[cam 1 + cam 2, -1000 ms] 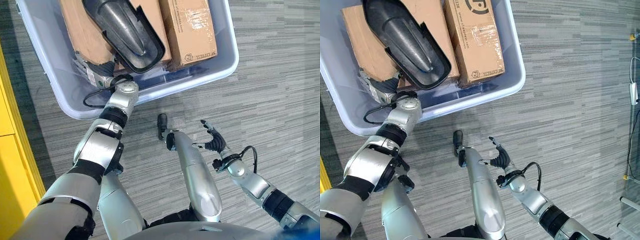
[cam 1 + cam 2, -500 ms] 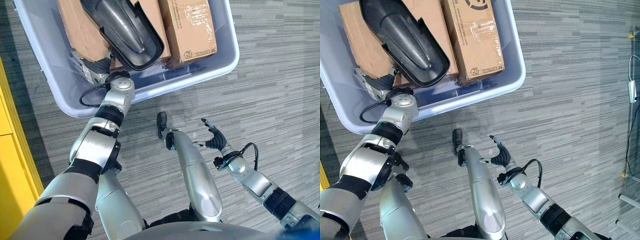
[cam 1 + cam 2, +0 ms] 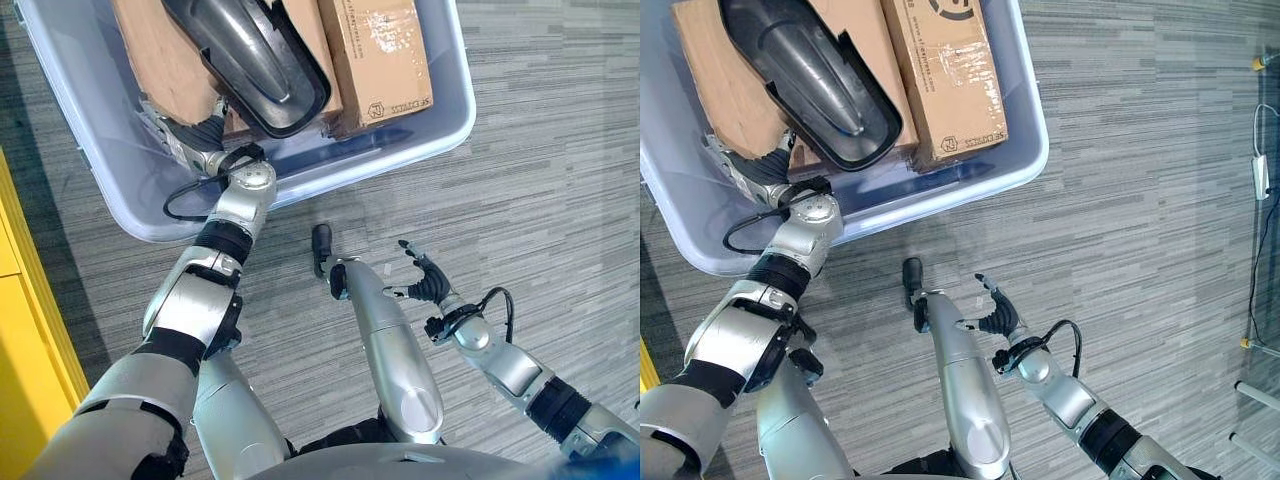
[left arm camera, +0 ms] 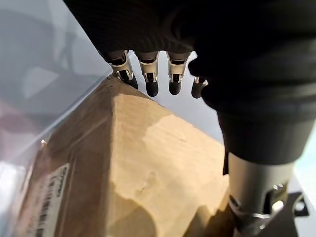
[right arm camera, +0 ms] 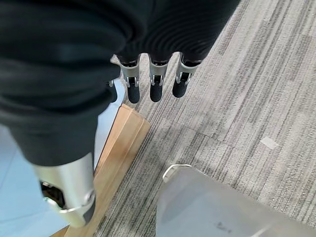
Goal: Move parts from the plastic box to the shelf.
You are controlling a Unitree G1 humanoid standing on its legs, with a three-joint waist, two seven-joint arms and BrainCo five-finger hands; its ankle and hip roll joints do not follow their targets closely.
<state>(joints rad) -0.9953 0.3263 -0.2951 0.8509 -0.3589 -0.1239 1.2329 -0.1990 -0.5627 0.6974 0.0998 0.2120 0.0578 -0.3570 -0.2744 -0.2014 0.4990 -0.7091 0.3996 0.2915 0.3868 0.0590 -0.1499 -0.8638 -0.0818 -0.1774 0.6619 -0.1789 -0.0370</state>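
A pale blue plastic box (image 3: 441,128) stands on the floor ahead of me. Inside lie a large black moulded part (image 3: 255,60) on top of a flat cardboard box (image 3: 150,62), and a second cardboard carton (image 3: 376,55) to the right. My left hand (image 3: 186,146) reaches over the box's near rim, in its near left corner. In the left wrist view its fingers (image 4: 150,75) are straight, just over the cardboard box's corner (image 4: 148,163), gripping nothing. My right hand (image 3: 426,283) hangs open over the floor, on the near side of the box.
A yellow shelf edge (image 3: 22,330) runs along the left side. Grey striped carpet (image 3: 540,180) spreads to the right of the box. In the right wrist view a pale wooden edge (image 5: 118,148) shows below the right hand's fingers (image 5: 155,83).
My left hand stays in the box's near left corner with only a slight shift. The right hand has barely moved.
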